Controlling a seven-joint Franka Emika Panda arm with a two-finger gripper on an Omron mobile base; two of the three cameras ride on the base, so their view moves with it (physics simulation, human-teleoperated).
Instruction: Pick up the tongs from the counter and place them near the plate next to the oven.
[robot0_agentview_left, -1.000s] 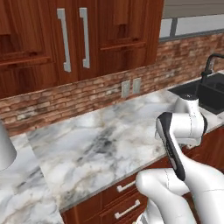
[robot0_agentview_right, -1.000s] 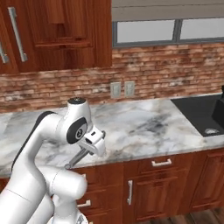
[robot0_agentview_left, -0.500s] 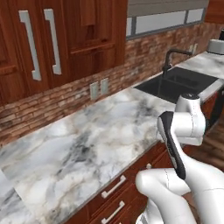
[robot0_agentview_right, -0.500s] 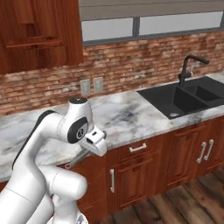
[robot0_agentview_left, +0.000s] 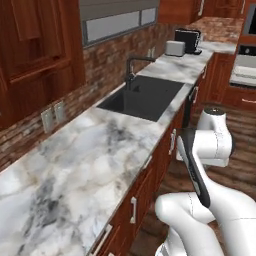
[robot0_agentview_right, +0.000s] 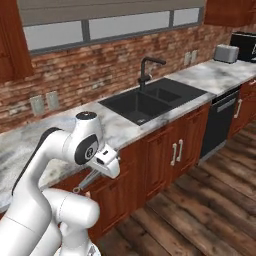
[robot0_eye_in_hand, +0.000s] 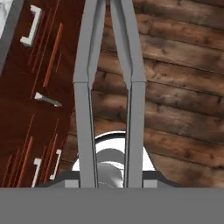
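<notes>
My gripper (robot0_agentview_right: 98, 172) hangs off the folded arm in front of the cabinet fronts, below the counter (robot0_agentview_right: 122, 131) edge, shut on the tongs (robot0_agentview_right: 85, 183). The slim silver-grey tongs slant down and to the left from it. In the hand view the gripper (robot0_eye_in_hand: 111, 180) holds the tongs (robot0_eye_in_hand: 85, 109), whose two grey arms run from the bottom to the top edge over wooden floor and cabinet drawers. The marble counter (robot0_agentview_left: 95, 155) stretches away to the far right, where the stainless oven (robot0_agentview_left: 245, 65) stands. The plate is out of view.
A black sink (robot0_agentview_left: 142, 97) with a dark faucet (robot0_agentview_left: 131, 70) is set into the counter. A silver toaster (robot0_agentview_left: 175, 48) and a black coffee machine (robot0_agentview_left: 189, 40) stand at the far end. A dark dishwasher front (robot0_agentview_right: 218, 122) sits under the counter; wooden floor (robot0_agentview_right: 200, 200) lies open to the right.
The whole picture has shifted: the base has turned to the right, bringing the sink, toaster and oven into view. The arm keeps its pose, still shut on the tongs.
</notes>
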